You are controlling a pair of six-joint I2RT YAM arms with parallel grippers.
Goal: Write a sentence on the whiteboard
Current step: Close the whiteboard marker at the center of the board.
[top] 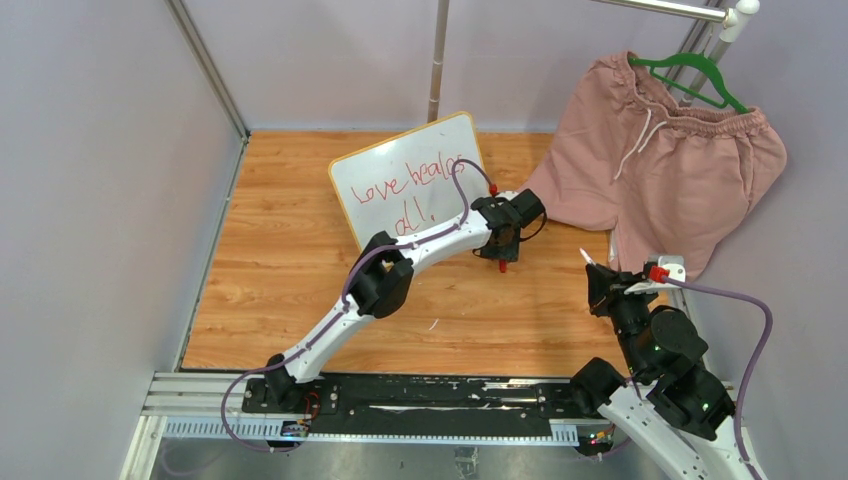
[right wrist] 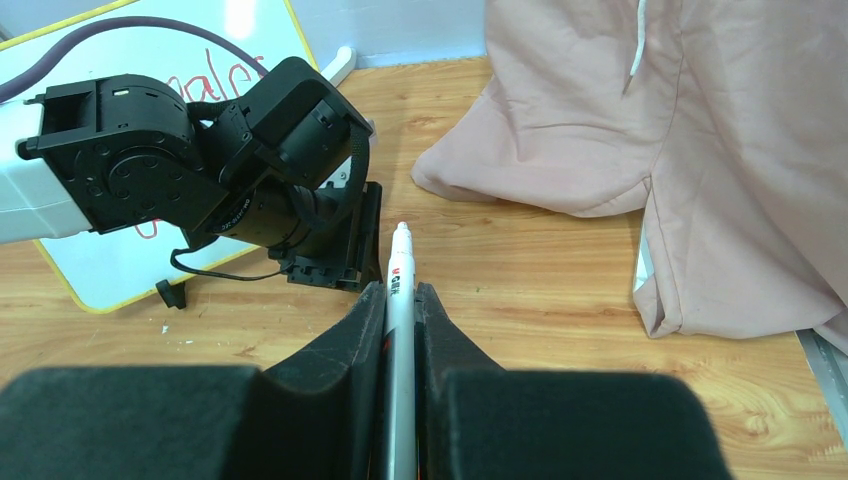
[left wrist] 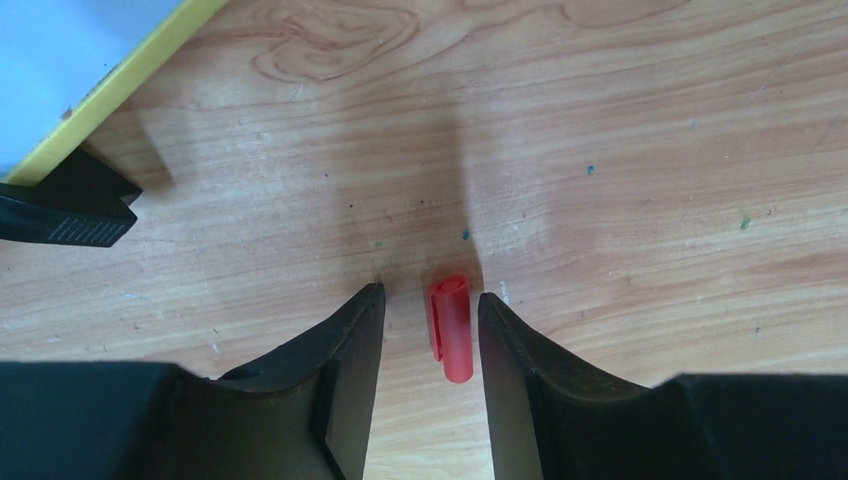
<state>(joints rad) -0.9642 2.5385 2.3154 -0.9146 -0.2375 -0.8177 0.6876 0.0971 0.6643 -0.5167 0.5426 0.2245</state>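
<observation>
The whiteboard (top: 405, 165) with a yellow frame leans at the back of the wooden table. The sentence (top: 410, 188) on it is red handwriting, "love heales all!", in two lines. My left gripper (top: 503, 250) is open just right of the board, pointing down. In the left wrist view its jaws (left wrist: 428, 296) straddle a small red marker cap (left wrist: 451, 328) lying on the table, apart from both fingers. The board's corner (left wrist: 60, 50) and a black foot (left wrist: 65, 215) show there. My right gripper (right wrist: 400, 292) is shut on a white marker (right wrist: 400, 262), tip forward, uncapped. It sits at the right (top: 605, 282).
Pink shorts (top: 670, 150) on a green hanger (top: 700, 75) hang from a rack at the back right and drape onto the table. A metal pole (top: 437, 60) stands behind the board. Grey walls close in left and right. A black rail (top: 420, 400) runs along the near edge.
</observation>
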